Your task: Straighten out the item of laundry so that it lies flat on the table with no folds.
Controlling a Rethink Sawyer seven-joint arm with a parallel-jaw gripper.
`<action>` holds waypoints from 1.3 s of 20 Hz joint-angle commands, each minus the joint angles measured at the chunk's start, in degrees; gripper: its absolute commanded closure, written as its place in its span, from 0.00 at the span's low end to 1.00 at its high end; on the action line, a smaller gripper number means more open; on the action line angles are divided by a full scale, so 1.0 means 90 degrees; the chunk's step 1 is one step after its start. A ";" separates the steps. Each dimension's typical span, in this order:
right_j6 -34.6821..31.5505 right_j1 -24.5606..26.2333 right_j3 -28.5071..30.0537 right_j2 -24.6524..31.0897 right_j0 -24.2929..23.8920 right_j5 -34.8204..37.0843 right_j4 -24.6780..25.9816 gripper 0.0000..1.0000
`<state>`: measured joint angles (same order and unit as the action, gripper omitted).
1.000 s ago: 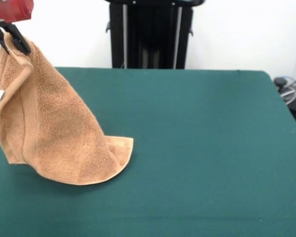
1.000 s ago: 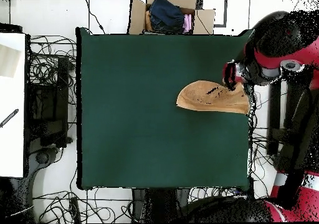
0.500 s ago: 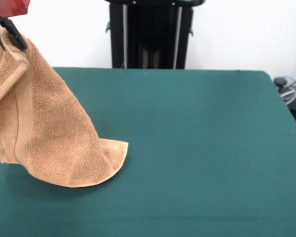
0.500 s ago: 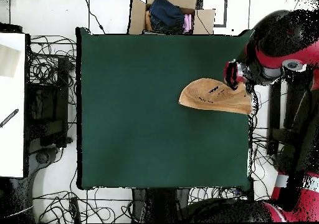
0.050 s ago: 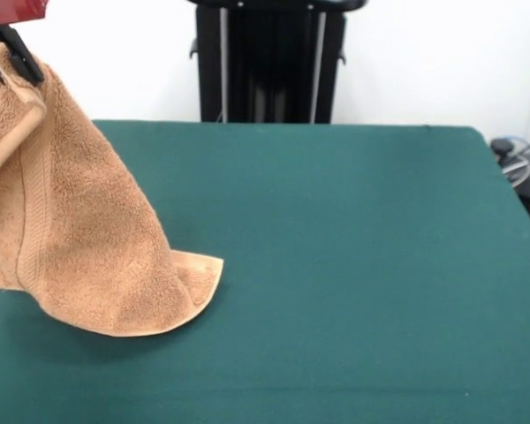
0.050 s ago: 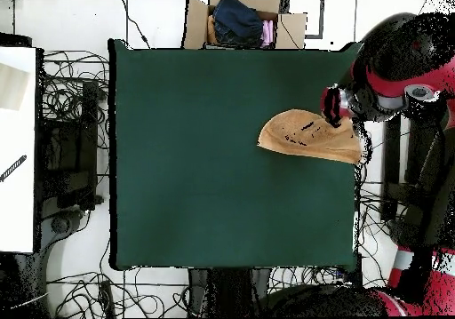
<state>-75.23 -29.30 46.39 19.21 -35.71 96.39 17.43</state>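
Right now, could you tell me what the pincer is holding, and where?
The pincer holds the towel by its top corner; its lower edge trails on the table.

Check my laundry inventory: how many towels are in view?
1: the orange-tan towel hangs from the gripper at the table edge, its lower corner resting on the cloth. The cardboard box holds other fabric.

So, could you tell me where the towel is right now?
In the front view the towel hangs at the far left from the gripper, its lower corner resting on the green table; overhead, it sits at the table's right edge.
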 commanded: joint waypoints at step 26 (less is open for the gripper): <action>0.0551 -0.0683 0.1012 0.0061 0.0418 0.0093 0.0172 1.00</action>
<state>-75.23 -31.54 45.45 19.13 -34.64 100.59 18.09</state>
